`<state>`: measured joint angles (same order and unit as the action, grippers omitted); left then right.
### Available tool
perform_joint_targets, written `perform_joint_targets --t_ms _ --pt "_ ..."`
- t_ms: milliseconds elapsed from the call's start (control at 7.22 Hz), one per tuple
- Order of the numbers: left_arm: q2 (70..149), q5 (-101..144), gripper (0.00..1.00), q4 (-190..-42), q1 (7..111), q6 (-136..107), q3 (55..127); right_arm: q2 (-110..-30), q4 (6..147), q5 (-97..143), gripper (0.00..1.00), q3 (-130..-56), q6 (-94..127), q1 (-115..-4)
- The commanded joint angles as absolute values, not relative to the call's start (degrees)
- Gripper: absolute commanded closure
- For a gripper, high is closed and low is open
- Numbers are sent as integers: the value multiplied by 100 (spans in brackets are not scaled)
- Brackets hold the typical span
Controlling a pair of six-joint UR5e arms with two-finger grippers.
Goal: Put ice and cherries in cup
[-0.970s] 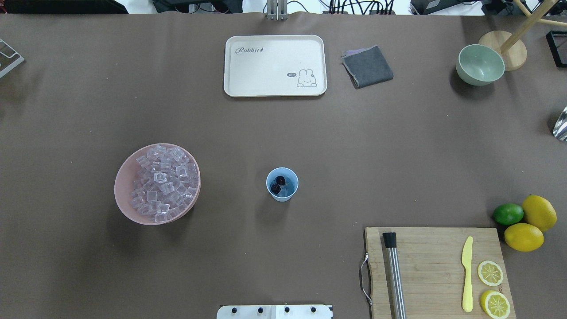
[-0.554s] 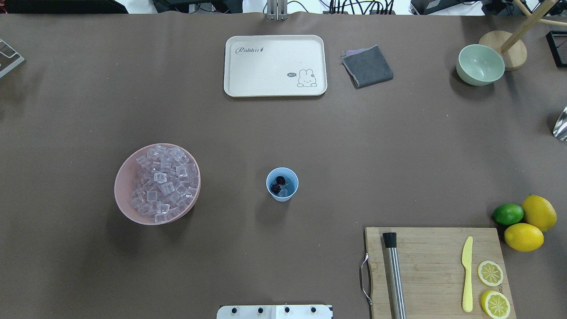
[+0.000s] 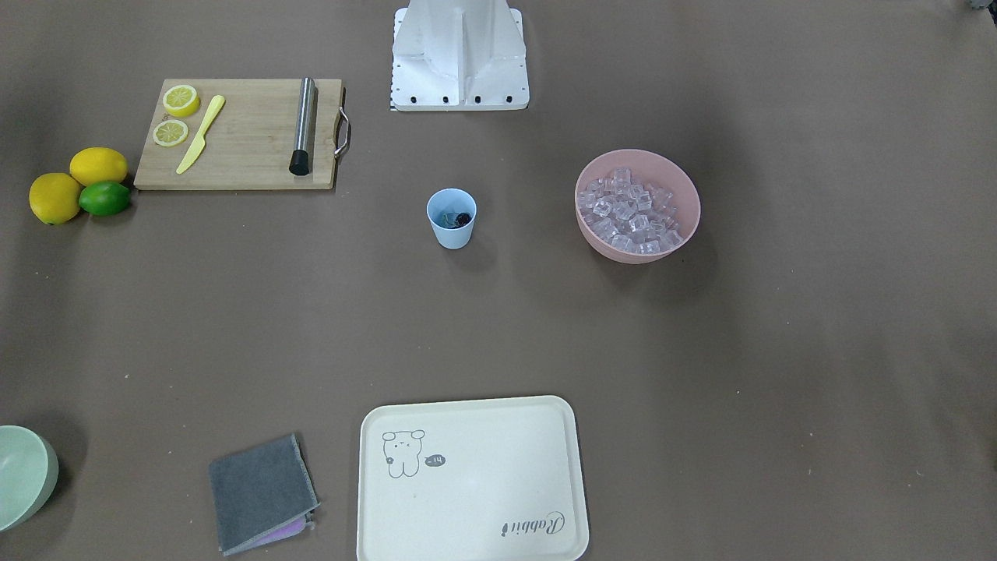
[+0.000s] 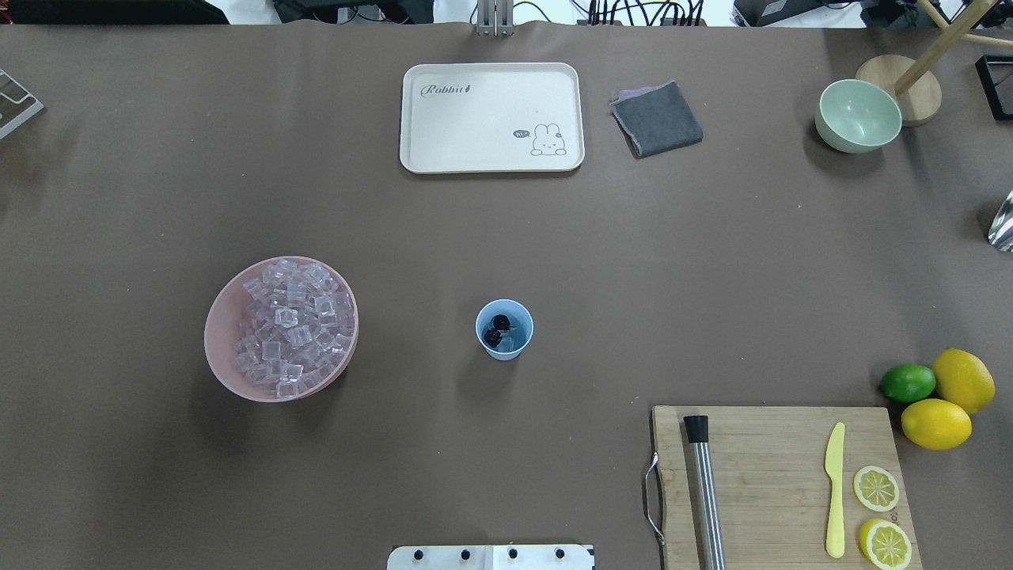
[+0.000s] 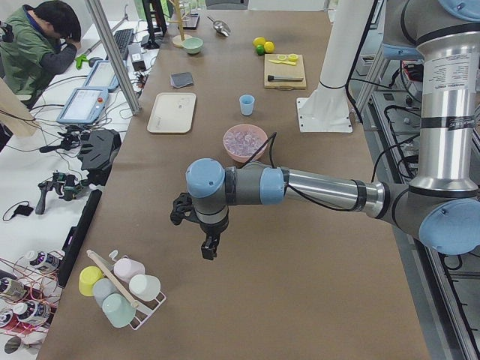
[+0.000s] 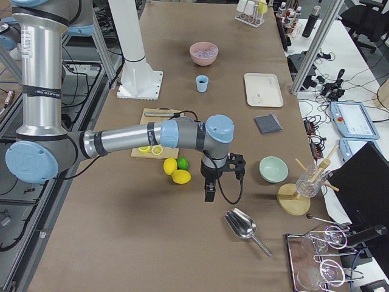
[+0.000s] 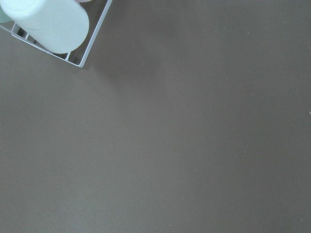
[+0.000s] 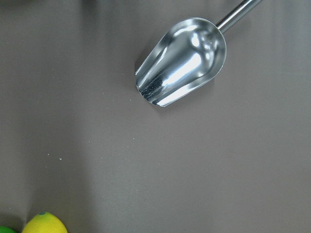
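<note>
The cup (image 3: 452,236), a small light blue tapered tumbler without a handle, stood upright and open near the middle of the brown surface (image 4: 633,277). Inside it lay the cherries (image 4: 500,322), a dark red, almost black pair of joined round fruits, resting low against the wall. A pale glassy cube appeared to sit beside them, though it was too small to be sure. The ice (image 4: 289,324), many small clear cubes with a faint lilac tint, was heaped in a pink bowl (image 4: 221,332) well apart from the cup.
</note>
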<state>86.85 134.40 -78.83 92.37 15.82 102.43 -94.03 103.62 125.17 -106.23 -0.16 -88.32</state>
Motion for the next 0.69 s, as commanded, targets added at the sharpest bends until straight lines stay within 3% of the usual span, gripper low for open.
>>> perform_joint_targets --t_ms 0,554 --pt "8675 13447 2 -7884 9237 1582 10292 -9343 10354 12419 0 -10644 -35 -8877" --pt "8684 13447 2 -7884 9246 1556 10266 -9343 10354 12445 0 -10696 -26 -8877"
